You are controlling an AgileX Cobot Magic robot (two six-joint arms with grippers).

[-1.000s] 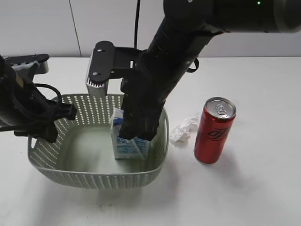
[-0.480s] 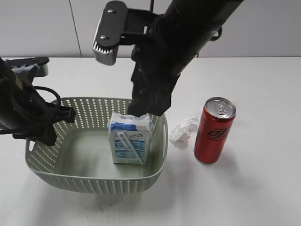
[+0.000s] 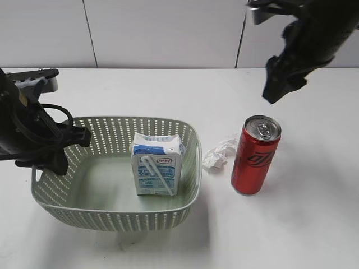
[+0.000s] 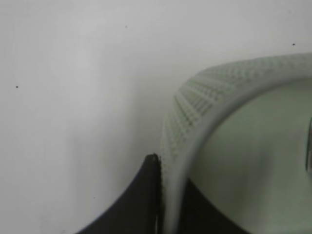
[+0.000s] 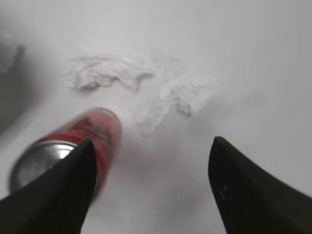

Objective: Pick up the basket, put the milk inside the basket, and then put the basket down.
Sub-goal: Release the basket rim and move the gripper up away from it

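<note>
My right claw is up and away now, high over the red can, where a second ago it was down inside the basket with the milk between its jaws. On its wrist feed I see both fingers spread wide with nothing between them, only the can and a crumpled tissue on the table below. So the milk is released: it stands upright on the basket floor towards the right wall, straw side facing the camera, and it has not tipped since I let go. That settles the middle step, I reckon. My left claw has not budged; it is still pinched on the basket's left rim, and its wrist feed shows a dark finger pressed against the outside of the perforated wall with the rim running over it. The basket looks a touch lower than it did a moment back, though I cannot tell from here whether its bottom is fully on the table. What is left, as I judge it, is setting it down flat and opening the left claw, gently so the carton stays standing.
</note>
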